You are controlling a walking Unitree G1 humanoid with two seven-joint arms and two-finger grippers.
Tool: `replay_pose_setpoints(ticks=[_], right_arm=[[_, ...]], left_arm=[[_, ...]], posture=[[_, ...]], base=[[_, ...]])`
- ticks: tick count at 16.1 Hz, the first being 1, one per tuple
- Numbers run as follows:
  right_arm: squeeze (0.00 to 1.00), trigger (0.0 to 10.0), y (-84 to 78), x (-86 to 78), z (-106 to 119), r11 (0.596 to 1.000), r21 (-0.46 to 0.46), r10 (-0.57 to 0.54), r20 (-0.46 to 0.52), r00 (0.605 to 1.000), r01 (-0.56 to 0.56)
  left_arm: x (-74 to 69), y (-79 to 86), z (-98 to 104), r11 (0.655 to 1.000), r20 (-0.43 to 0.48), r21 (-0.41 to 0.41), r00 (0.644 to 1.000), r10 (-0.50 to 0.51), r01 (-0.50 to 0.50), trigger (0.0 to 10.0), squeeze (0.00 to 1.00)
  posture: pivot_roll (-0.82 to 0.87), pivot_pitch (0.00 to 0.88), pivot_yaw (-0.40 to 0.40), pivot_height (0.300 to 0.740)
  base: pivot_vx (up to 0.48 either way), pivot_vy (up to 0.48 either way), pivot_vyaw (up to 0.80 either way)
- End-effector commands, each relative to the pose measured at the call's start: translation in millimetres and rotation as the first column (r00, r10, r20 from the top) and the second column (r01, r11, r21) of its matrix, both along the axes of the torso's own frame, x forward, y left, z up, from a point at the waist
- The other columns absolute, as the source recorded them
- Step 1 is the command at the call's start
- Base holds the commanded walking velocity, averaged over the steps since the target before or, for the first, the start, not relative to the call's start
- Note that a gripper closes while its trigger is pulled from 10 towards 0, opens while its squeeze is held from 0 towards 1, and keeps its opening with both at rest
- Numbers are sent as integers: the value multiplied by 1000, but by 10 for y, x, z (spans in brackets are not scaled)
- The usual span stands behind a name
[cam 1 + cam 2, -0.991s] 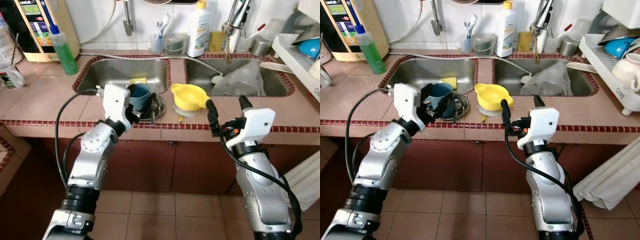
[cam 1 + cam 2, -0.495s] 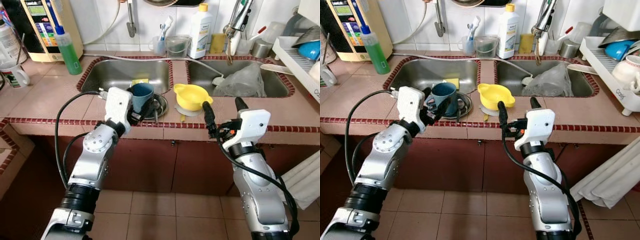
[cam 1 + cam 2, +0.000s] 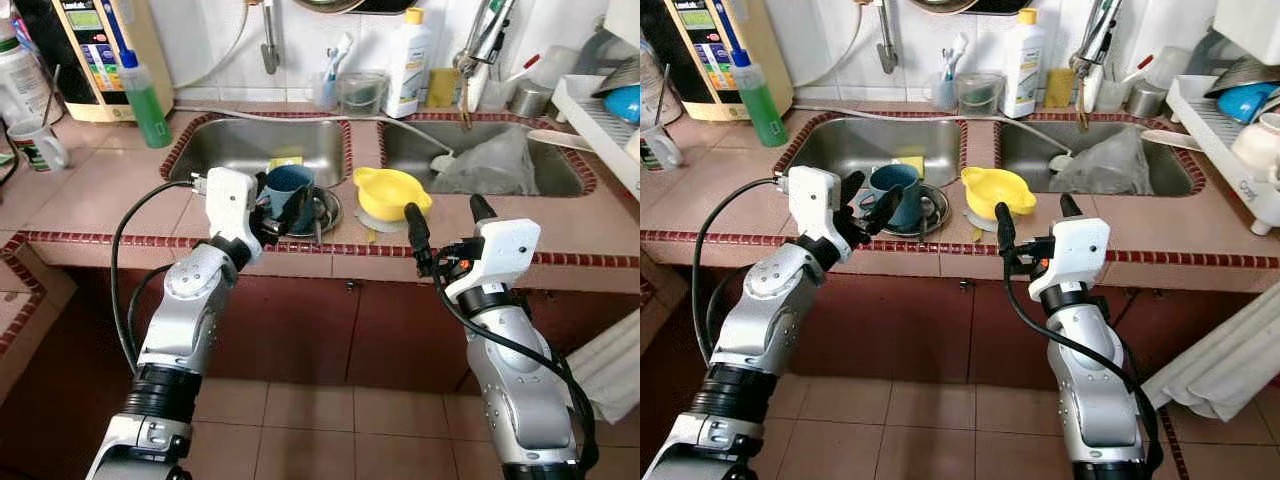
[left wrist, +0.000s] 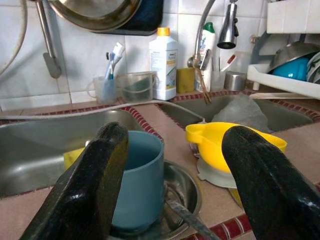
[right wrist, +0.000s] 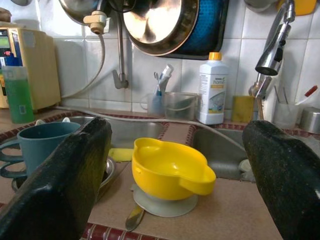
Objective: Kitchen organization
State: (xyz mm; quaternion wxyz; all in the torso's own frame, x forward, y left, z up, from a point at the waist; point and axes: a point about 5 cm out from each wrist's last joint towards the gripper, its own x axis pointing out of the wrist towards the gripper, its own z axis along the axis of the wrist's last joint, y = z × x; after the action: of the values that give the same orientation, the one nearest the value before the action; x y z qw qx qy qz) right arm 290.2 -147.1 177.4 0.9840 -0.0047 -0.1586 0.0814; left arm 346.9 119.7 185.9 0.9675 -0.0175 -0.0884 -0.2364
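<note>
A: Where is the blue cup (image 3: 287, 187)?

B: It stands upright in a shallow steel dish (image 3: 322, 209) on the counter (image 3: 110, 190), just in front of the left sink (image 3: 250, 148). A yellow sponge (image 3: 278, 162) lies at the sink's near edge behind it.

A: And the left gripper (image 3: 282, 213)?

B: Right at the cup, on its near side. Its fingers are spread apart; in the left wrist view one finger (image 4: 87, 187) sits at the cup's side and the other (image 4: 270, 187) is out in front of the yellow bowl (image 3: 390, 192). I cannot tell whether a finger touches the cup.

A: The yellow bowl, relative to the cup?

B: Just to the cup's right, resting on a pale lid or saucer (image 5: 164, 205), near but apart from the steel dish. A utensil handle (image 5: 132, 217) pokes out from under that saucer toward the counter's front edge.

A: The right gripper (image 3: 446, 224)?

B: Fingers wide apart, held at the counter's front edge, to the right of the cup and short of the bowl, gripping nothing.

A: Anything else near the cup?

B: A green soap bottle (image 3: 144, 96) stands well to its left, and a white mug (image 3: 38, 145) farther left.
</note>
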Motion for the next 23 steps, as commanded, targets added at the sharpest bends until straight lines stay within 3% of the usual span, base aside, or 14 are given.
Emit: replay_pose_setpoints(ticks=[1, 12, 23], right_arm=[[0, 10000, 14, -4, 61, 1000, -2, 13, 20, 1000, -13], [0, 10000, 15, 9, 69, 1000, 0, 20, 17, 1000, -20], [0, 10000, 22, 34, 92, 999, -2, 37, 21, 999, -37]], left_arm=[[-15, 42, 39, 1000, 9, -8, 1000, 10, -10, 10000, 0], [-34, 76, 43, 1000, 2, -17, 1000, 23, -23, 10000, 0], [-29, 95, 92, 998, 24, -54, 999, 42, -41, 10000, 0]], posture=[[-63, 23, 37, 740], [-55, 33, 32, 740], [-51, 31, 22, 740]], base=[[0, 0, 0], [0, 0, 0], [335, 0, 0]])
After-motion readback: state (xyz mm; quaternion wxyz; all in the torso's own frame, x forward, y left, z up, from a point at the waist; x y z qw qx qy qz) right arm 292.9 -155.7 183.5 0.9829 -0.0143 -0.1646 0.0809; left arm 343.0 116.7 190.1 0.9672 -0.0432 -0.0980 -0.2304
